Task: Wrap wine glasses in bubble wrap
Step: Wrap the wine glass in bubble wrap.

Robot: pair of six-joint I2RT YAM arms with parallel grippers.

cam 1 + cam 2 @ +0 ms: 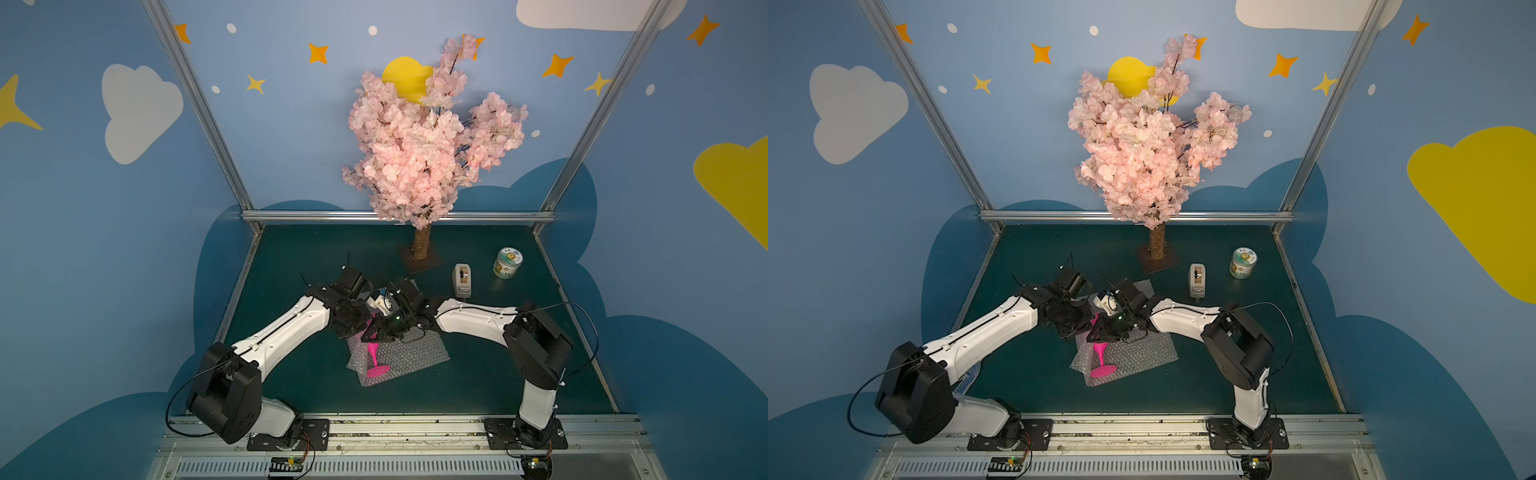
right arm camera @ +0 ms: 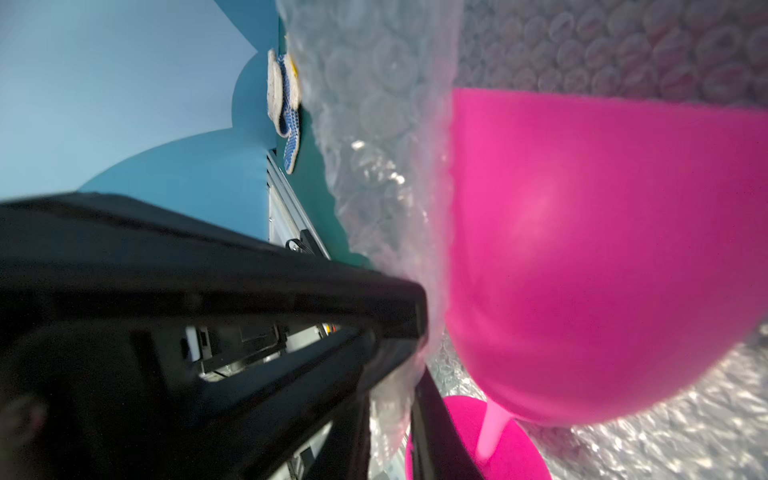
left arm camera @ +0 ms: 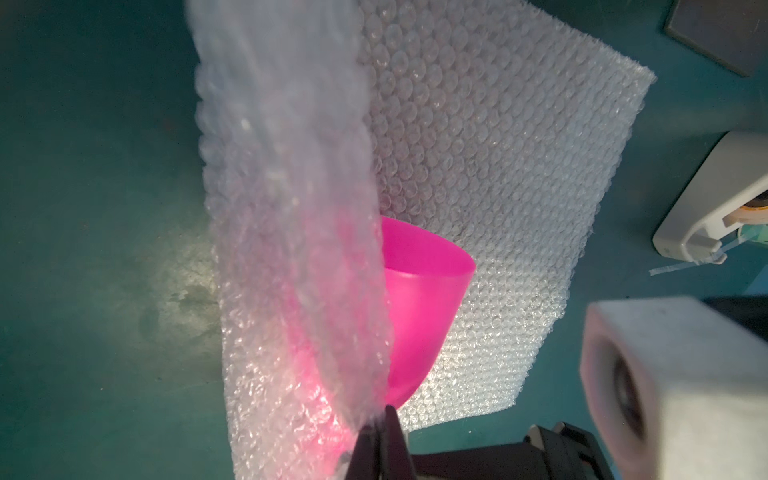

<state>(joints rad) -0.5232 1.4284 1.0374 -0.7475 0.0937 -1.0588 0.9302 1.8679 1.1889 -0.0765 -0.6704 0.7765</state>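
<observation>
Green table (image 1: 498, 353) holds the pink goblet (image 1: 378, 370) lying on bubble wrap (image 1: 419, 353), foot near, cup far. Left gripper (image 3: 379, 419) pinches the wrap's lifted left edge; right gripper (image 2: 392, 407) is close, grip unclear.

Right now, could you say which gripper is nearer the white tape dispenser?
Right. The right gripper is left of the tape dispenser, over the bubble wrap; the left gripper, farther left.

Pink goblet (image 1: 378, 371): one
Bubble wrap sheet (image 1: 415, 353): one
Tape dispenser (image 1: 462, 279): one
Lidded jar (image 1: 508, 262): one
Blossom tree (image 1: 415, 145): one
Robot arms (image 1: 286, 328) (image 1: 478, 318): two
Knit glove (image 2: 284, 108): one
</observation>
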